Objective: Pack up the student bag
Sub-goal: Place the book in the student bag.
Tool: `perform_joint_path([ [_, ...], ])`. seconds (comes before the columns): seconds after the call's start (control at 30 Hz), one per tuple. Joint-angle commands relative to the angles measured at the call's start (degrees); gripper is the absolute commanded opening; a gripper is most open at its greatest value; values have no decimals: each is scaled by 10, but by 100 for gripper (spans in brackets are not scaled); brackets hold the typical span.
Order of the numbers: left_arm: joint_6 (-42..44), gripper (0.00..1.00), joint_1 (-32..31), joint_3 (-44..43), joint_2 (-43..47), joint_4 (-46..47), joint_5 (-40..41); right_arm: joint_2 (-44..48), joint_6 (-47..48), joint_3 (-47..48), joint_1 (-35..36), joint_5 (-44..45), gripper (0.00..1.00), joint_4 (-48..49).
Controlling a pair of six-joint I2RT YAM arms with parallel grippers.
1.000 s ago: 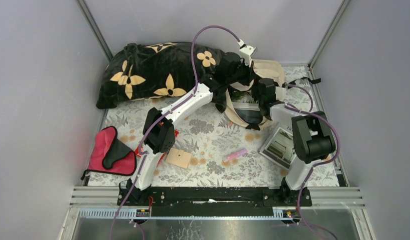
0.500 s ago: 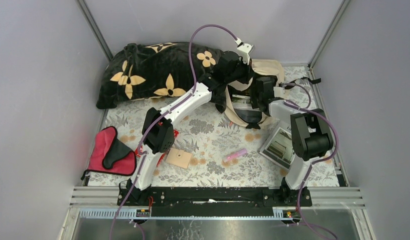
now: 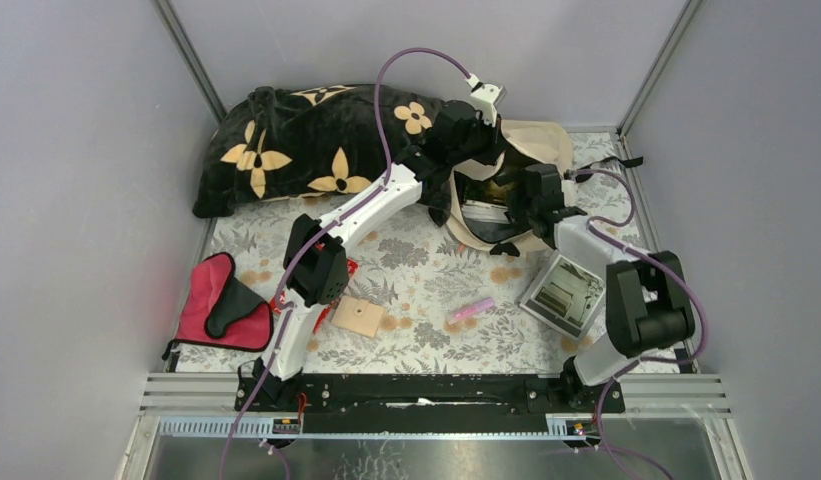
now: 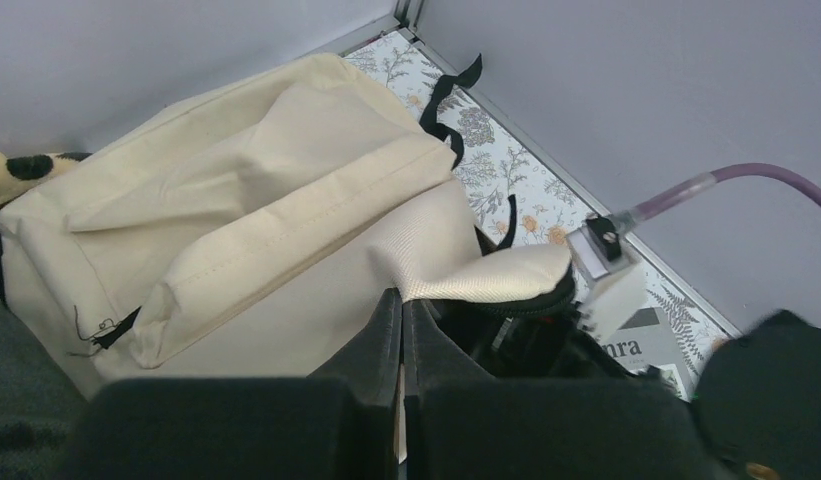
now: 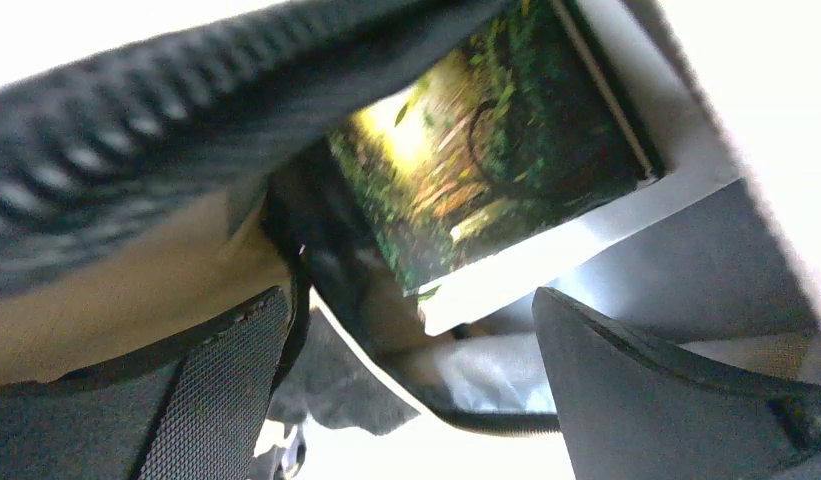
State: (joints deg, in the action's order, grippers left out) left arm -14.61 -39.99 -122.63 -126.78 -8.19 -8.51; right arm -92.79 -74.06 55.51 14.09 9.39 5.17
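The student bag (image 3: 541,140) is a cream backpack lying at the back right, its mouth facing the arms. My left gripper (image 3: 481,150) is shut on the bag's upper flap (image 4: 486,272) and holds the mouth up; the wrist view shows the fabric pinched between the shut fingertips (image 4: 403,297). My right gripper (image 3: 514,205) stands open at the mouth. In its wrist view the fingers (image 5: 216,390) are spread wide with nothing between them. A book with a green forest cover (image 5: 486,150) lies inside the bag, beyond the black zipper edge (image 5: 136,130).
A second book (image 3: 566,292) lies on the table beside the right arm. A pink stick (image 3: 471,308), a wooden block (image 3: 358,318) and a red-and-black pouch (image 3: 221,305) lie nearer the front. The black flowered pillow (image 3: 306,140) fills the back left.
The right gripper has opened, let go of the book inside the bag and drawn back slightly, its elbow swinging towards the near right. The left gripper keeps hold of the flap.
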Motion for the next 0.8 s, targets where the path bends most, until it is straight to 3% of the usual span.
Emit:
perform_joint_path([
  [0.0, -10, 0, 7, 10, 18, 70, 10, 90, 49, -19, -2, -65, 100, 5],
  [0.23, -19, 0, 10, 21, 12, 80, 10, 184, 136, -31, -2, -195, 100, -48],
  [0.47, -32, 0, 11, 27, 3, 80, -1, 249, 239, -1, -2, -250, 100, -150],
  [0.63, -38, 0, 11, 44, 7, 96, -8, 284, 235, -62, -2, -299, 100, -63],
  [0.77, -48, 0, 10, 51, 8, 98, -28, 261, 223, -94, -2, -393, 100, 102],
])
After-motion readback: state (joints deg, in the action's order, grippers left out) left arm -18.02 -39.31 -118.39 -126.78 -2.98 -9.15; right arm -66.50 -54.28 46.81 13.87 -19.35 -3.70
